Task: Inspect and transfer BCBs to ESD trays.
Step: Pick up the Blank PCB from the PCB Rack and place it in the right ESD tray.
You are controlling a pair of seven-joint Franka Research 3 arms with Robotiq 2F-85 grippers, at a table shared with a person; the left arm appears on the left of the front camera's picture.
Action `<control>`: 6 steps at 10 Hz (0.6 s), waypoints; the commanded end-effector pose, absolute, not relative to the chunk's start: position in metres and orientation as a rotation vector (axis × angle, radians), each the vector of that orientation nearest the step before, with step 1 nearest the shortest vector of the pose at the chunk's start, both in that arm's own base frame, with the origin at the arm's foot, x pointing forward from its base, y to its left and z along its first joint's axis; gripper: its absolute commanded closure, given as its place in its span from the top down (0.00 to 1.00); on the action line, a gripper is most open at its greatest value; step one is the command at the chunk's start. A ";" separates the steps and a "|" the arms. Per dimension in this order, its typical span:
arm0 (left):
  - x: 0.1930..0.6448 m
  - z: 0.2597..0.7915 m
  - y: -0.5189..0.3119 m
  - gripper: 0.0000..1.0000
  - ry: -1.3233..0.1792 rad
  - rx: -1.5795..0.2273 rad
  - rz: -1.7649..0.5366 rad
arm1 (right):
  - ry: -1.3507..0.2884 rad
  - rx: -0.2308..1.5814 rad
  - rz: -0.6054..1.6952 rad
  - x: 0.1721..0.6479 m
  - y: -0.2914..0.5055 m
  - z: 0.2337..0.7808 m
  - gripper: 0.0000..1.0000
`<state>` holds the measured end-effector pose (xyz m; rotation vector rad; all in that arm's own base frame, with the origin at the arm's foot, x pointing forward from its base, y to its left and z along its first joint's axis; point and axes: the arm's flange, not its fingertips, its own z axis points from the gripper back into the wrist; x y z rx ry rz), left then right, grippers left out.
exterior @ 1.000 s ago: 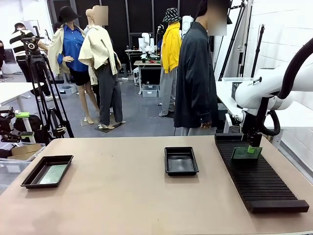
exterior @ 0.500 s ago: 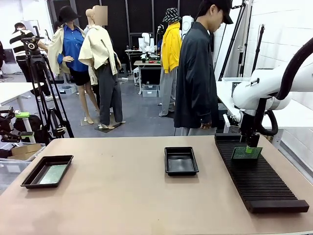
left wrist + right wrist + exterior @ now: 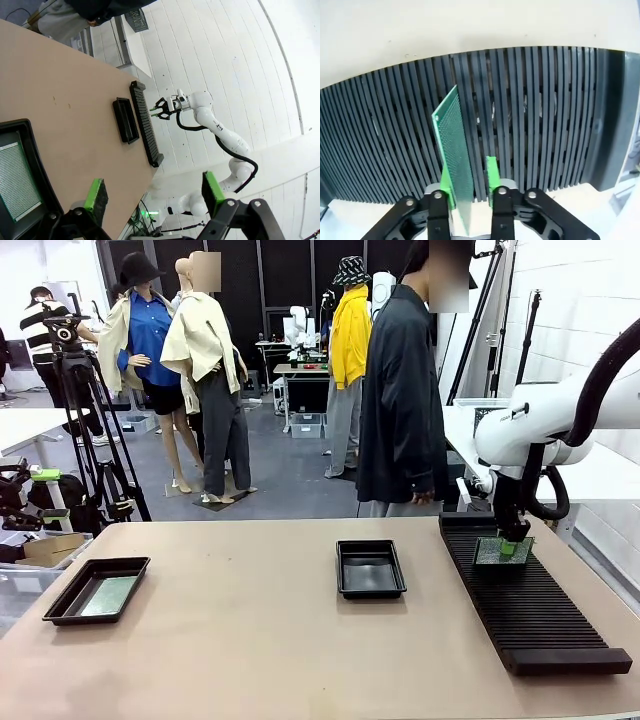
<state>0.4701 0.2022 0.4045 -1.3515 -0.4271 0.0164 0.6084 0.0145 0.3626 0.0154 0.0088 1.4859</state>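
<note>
A green BCB (image 3: 452, 155) stands upright on edge in a slot of the black ribbed rack (image 3: 525, 600) at the table's right. My right gripper (image 3: 510, 543) is down over its top edge. In the right wrist view my right gripper (image 3: 469, 181) has its jaws drawn in close around the board. One pad touches the board and a thin gap shows at the other pad (image 3: 491, 172). Another BCB (image 3: 110, 595) lies flat in the left ESD tray (image 3: 62, 602). The middle ESD tray (image 3: 370, 585) holds nothing. My left gripper (image 3: 154, 192) hangs open above the left tray (image 3: 35, 150).
A person in a dark jacket (image 3: 400, 400) stands at the far edge, behind the middle tray. The rack runs from the far right edge toward the front. Bare tabletop (image 3: 240, 640) lies between the trays and in front of them.
My right gripper's jaws have narrowed from wide open to close around the standing board, and the arm has lowered slightly. The left arm and the trays have not moved.
</note>
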 end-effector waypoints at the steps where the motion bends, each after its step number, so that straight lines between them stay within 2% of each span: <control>1: 0.469 0.406 0.203 1.00 -0.433 -1.348 0.017 | 0.051 0.004 1.480 0.605 0.021 0.362 0.00; 6: 0.469 0.406 0.203 1.00 -0.433 -1.348 0.017 | 0.064 0.017 1.486 0.603 0.023 0.363 0.00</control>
